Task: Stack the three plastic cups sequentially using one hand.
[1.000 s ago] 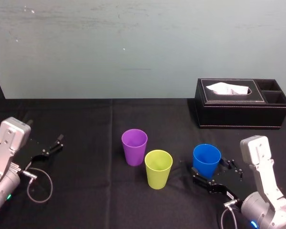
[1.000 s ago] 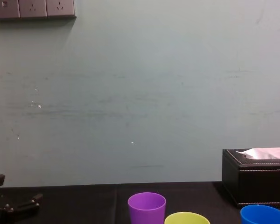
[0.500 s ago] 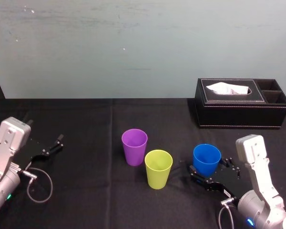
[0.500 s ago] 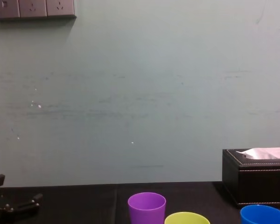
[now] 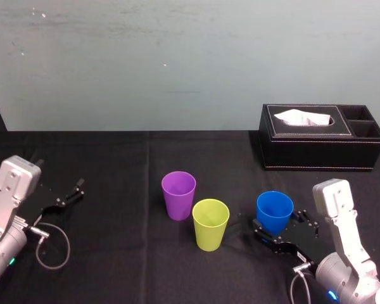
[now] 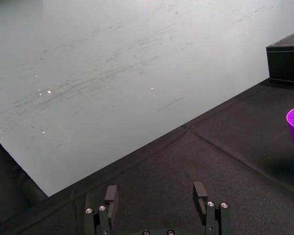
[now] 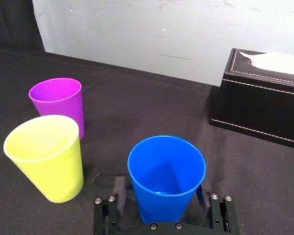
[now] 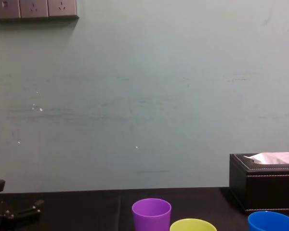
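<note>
Three plastic cups stand upright on the black table. The purple cup [image 5: 178, 194] [image 7: 57, 100] [image 8: 151, 214] is furthest left. The yellow-green cup [image 5: 210, 223] [image 7: 46, 156] [image 8: 192, 225] stands just in front and to its right. The blue cup [image 5: 274, 212] [image 7: 166, 176] [image 8: 272, 221] stands apart on the right. My right gripper [image 5: 277, 227] [image 7: 160, 192] reaches in low from the near right and straddles the blue cup's lower half. My left gripper [image 5: 73, 190] [image 6: 157, 196] rests open and empty at the far left of the table, well away from the cups.
A black tissue box [image 5: 320, 145] [image 7: 264, 98] [image 8: 265, 185] stands at the back right, behind the blue cup. A grey cable loop [image 5: 50, 244] lies by the left arm. A pale wall closes the table's far edge.
My right arm has shifted slightly left and inward around the blue cup. All three cups and the left arm have stayed put.
</note>
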Available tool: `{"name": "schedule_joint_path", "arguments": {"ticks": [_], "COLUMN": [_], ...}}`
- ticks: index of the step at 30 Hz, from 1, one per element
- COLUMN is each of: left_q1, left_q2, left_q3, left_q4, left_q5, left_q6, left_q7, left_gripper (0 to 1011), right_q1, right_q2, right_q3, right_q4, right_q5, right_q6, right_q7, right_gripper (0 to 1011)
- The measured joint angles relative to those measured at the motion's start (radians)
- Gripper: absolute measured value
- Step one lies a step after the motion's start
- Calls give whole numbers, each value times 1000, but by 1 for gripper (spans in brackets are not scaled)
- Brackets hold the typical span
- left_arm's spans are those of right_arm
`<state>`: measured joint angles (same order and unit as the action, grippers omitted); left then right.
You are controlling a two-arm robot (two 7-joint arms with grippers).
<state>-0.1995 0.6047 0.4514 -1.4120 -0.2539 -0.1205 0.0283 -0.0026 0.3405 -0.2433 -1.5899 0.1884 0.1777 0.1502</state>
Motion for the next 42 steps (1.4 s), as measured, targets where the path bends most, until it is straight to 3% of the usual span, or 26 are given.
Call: {"name": "schedule_joint_path", "arguments": {"ticks": [7,21,27,32,36,42], "left_q1": [0,0,0,0,0,0], "left_q2": [0,0,0,0,0,0], "left_q3": [0,0,0,0,0,0], "left_q4": [0,0,0,0,0,0], "left_q5": [0,0,0,0,0,0], "left_q6": [0,0,0,0,0,0], "left_q7": [0,0,0,0,0,0], "left_gripper": [1000,1000,1000,1000,1000,1000], "right_q1": [-1,-2,15,68,132,205], "right_q2": [0,4,23,42,50,49], "right_q3": [0,5,46,58,47,7], "right_q4": [-1,-10,-78,-114,-114,-91], "right_q5": [2,8,35,54,70,83], "right_q6": [0,3,58,136,190,225], "right_q7": [0,8,66,109,142,174], "right_gripper": [757,707,707,707,707,707]}}
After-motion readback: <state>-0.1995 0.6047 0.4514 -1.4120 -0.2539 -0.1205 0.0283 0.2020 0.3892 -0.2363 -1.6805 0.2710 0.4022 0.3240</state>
